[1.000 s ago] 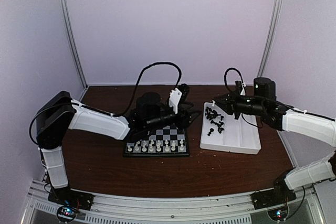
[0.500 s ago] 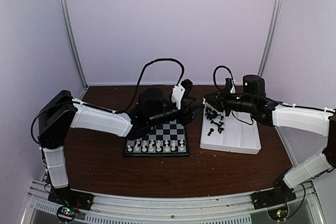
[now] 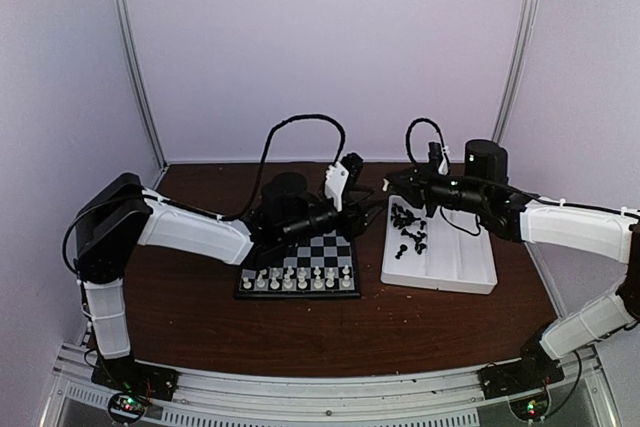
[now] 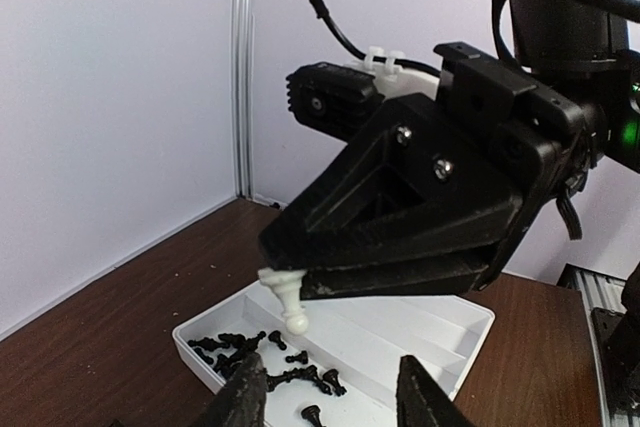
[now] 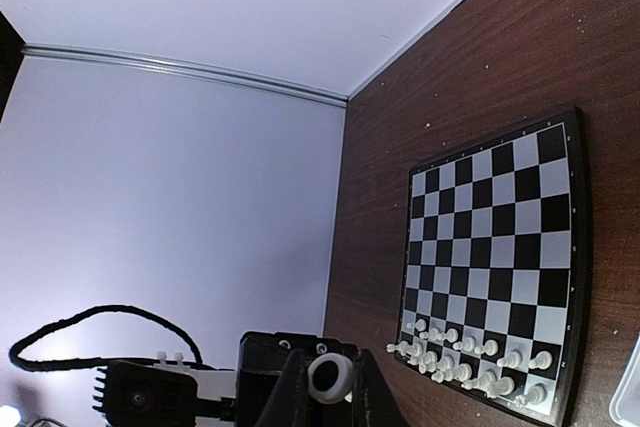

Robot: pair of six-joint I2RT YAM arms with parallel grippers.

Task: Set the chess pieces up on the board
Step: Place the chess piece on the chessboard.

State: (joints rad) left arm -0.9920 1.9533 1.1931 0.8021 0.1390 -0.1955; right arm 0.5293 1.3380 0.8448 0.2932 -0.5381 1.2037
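So, biggest first: the dark wood table [image 3: 180, 317], with the board [image 3: 325, 252] under and just behind the left claw [image 4: 332, 372], and the white tray [image 3: 455, 267] under the right claw. Both arms reach toward each other over the gap between board and tray.

The right claw [image 4: 283, 272] is pressed together on a single white piece [image 4: 290, 302], pinching it by the base end so the round head sticks out past the tips. The left claw is spread with nothing between its fingers [image 4: 247, 392], and it sits just below that piece in the left wrist view, close but apart.

That's the relation that matters, I think. The piece's long axis runs from the right claw's tips toward the gap in the left claw, head end leading. It looks like a hand-off, so the left claw would have to come up around the head or stem and close before the right one lets go. Left arm is the nearer one to the board, so that makes sense.

White pieces [image 3: 298, 282] fill the board's near rows, on the side away from the claws; the rest of the squares look bare. Black pieces [image 3: 408, 219] lie in a pile in the far end of the tray, below the right claw. Lots left to set.
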